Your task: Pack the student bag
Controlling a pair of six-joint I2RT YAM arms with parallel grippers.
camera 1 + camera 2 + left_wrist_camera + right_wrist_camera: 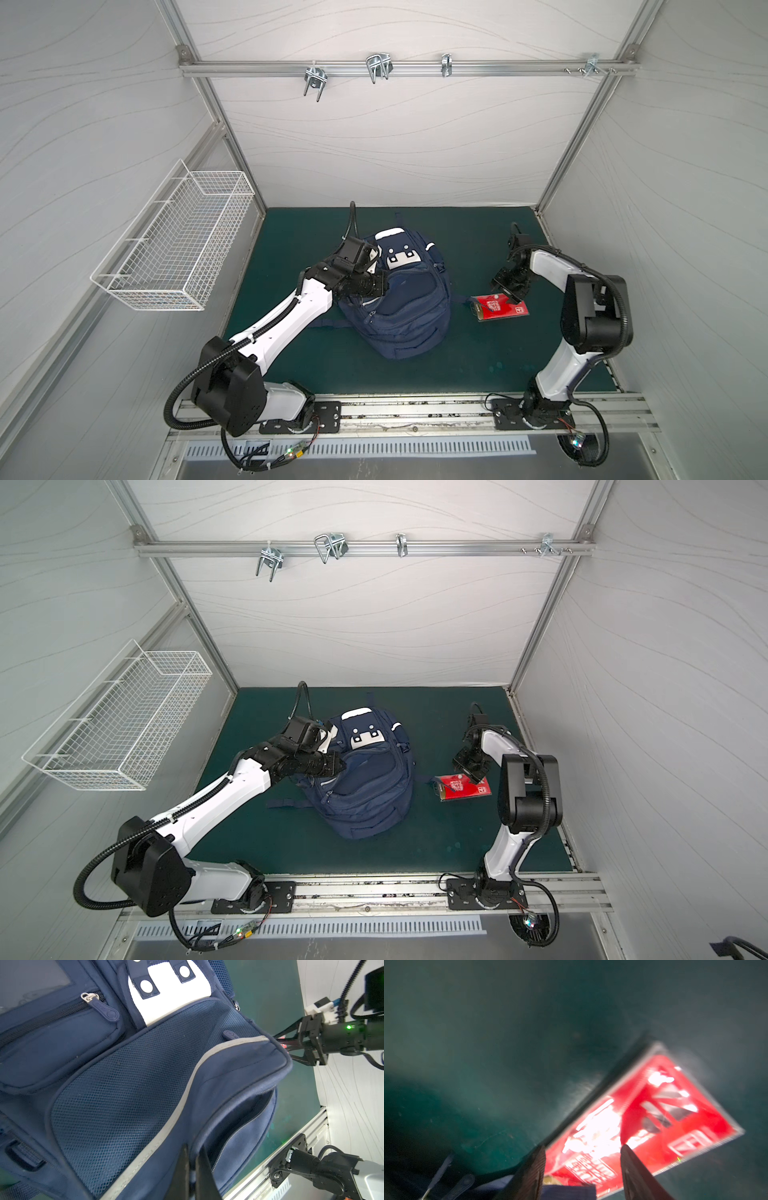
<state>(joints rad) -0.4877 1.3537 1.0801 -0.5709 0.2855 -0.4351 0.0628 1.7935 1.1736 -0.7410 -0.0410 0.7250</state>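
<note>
The student bag [401, 307] [365, 789], a navy backpack with a white patch near its top, lies on the green mat in both top views. My left gripper [383, 286] [340, 766] [192, 1167] is shut on the navy rim of the bag's front flap, beside an open zip pocket [245, 1126]. A red flat packet [500, 309] [463, 788] [654, 1115] lies on the mat to the right of the bag. My right gripper [508, 294] [469, 773] [582, 1147] hovers just over the packet's near end, open, with its fingers apart on either side. The right wrist view is blurred.
A white wire basket [174, 257] hangs on the left wall. Metal hooks [378, 68] sit on the back rail. A navy strap end [569, 1191] lies by the packet. An aluminium rail [415, 411] runs along the mat's [291, 357] front edge.
</note>
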